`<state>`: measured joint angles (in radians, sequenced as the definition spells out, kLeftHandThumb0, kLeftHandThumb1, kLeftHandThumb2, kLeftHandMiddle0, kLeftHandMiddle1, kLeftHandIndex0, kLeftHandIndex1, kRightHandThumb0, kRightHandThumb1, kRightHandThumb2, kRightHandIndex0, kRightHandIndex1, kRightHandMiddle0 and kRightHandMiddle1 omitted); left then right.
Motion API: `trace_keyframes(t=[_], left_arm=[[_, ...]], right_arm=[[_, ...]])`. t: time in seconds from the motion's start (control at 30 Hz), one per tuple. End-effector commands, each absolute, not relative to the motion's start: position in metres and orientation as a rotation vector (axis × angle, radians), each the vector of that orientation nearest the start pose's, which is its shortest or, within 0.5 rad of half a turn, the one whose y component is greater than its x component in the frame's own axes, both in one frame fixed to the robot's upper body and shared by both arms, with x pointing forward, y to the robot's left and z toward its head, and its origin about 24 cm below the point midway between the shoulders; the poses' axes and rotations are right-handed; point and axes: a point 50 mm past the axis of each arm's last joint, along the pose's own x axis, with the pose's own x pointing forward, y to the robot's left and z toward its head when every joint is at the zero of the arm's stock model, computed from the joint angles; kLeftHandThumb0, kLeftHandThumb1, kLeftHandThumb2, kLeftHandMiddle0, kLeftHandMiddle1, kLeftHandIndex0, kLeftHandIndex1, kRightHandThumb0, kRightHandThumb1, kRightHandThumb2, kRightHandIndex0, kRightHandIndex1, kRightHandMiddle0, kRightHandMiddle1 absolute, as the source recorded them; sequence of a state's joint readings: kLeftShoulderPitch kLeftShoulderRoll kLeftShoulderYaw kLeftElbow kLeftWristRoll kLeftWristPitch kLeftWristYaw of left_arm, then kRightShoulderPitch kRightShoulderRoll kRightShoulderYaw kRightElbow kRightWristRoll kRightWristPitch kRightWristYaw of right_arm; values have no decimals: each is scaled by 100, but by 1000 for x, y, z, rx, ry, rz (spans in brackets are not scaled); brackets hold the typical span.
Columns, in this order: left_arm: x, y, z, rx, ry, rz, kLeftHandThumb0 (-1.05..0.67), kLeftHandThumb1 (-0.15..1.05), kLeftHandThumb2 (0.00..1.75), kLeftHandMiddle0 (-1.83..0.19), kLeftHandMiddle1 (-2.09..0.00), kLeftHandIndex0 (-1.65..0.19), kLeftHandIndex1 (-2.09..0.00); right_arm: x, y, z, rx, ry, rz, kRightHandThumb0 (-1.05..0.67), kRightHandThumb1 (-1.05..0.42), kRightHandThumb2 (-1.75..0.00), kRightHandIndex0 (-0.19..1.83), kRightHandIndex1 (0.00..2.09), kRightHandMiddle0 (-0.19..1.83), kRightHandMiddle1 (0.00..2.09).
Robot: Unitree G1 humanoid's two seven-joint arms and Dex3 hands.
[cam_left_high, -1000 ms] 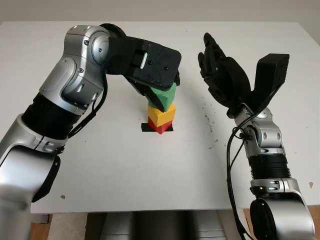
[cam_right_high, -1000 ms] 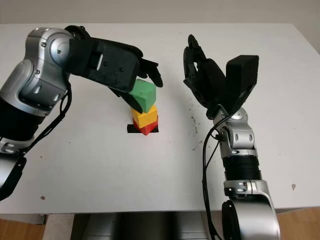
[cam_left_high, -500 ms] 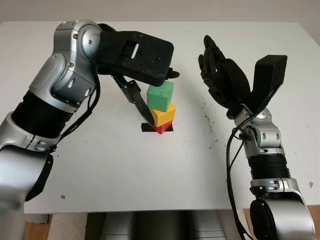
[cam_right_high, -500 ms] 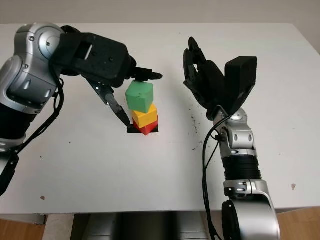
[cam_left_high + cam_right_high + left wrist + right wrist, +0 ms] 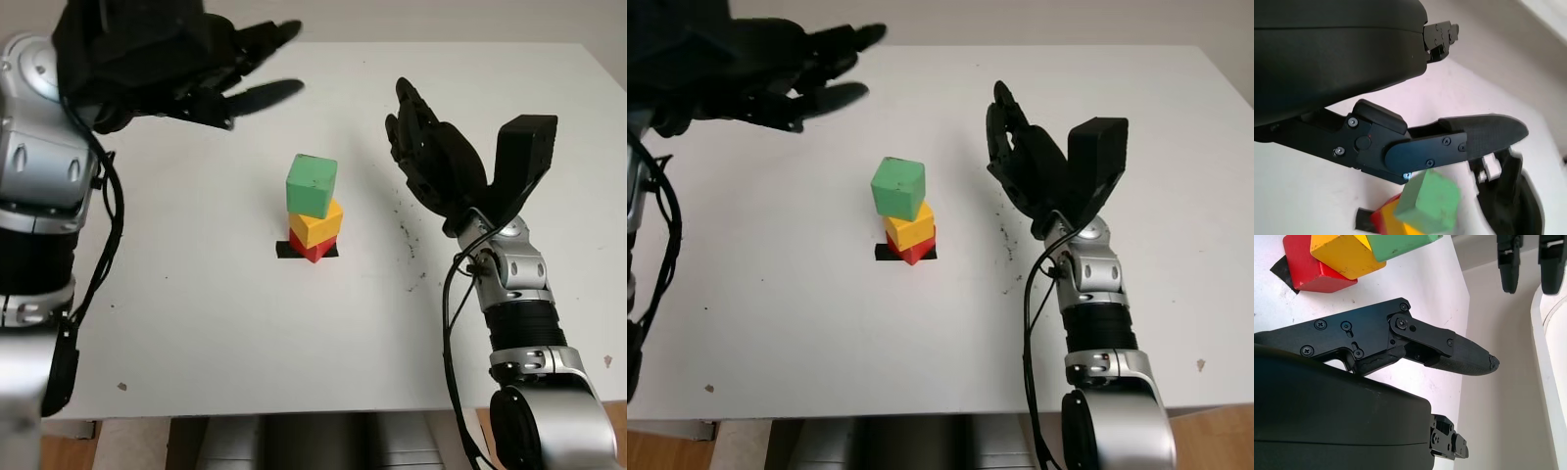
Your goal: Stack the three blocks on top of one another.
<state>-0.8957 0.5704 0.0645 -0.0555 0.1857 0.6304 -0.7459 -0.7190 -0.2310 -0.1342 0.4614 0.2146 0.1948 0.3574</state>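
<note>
1. Three blocks stand stacked near the middle of the white table (image 5: 196,323).
2. The red block (image 5: 314,251) is at the bottom, sitting on a small black mark (image 5: 286,250) on the table.
3. The yellow block (image 5: 316,223) rests on the red one, turned a little against it so that its corners overhang.
4. The green block (image 5: 312,185) sits on top of the yellow one, set slightly toward the robot's left (its top face is level, and nothing touches it).
5. The left hand (image 5: 211,73) is raised above the table toward the far left corner, well apart from the stack. It holds nothing and is released, with its fingers reaching toward the table's centre.
6. In the left wrist view one finger (image 5: 1449,144) of that hand stretches out above the green block (image 5: 1428,200), clear of it, with the yellow and red blocks partly visible beneath.
7. The right hand (image 5: 431,162) is held upright over the table on the right of the stack, palm turned toward the blocks. It also grips nothing and is released, near the stack but not touching it.
8. In the right wrist view a finger (image 5: 1440,347) of the right hand points past the stack, where the red block (image 5: 1308,269), yellow block (image 5: 1344,254) and green block (image 5: 1400,242) show at the edge.
9. A scatter of small dark specks (image 5: 407,235) marks the table between the stack and the right arm.
</note>
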Motion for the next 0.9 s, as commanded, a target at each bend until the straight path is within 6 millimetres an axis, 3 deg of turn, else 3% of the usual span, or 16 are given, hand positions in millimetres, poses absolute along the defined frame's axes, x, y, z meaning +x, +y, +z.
trace_keyframes(t=[0.0, 0.2, 0.5, 0.87], left_arm=[[330, 200, 283, 596, -163, -331, -93, 105, 68, 19, 0, 19, 0], [328, 220, 243, 295, -223, -174, -90, 105, 63, 19, 0, 19, 0], [329, 235, 182, 75, -223, -74, -88, 105, 67, 19, 0, 19, 0], [325, 237, 149, -6, -231, 27, -86, 105, 69, 19, 0, 19, 0]], right_arm=[[376, -166, 157, 38, -112, 342, -71, -105, -77, -19, 0, -19, 0], [376, -166, 154, 63, -112, 330, -72, -105, -75, -19, 0, -19, 0], [374, -162, 149, 17, -165, 273, -72, -105, -76, -19, 0, -19, 0], [370, -155, 137, 27, -189, 178, -75, -105, -79, -19, 0, -19, 0]])
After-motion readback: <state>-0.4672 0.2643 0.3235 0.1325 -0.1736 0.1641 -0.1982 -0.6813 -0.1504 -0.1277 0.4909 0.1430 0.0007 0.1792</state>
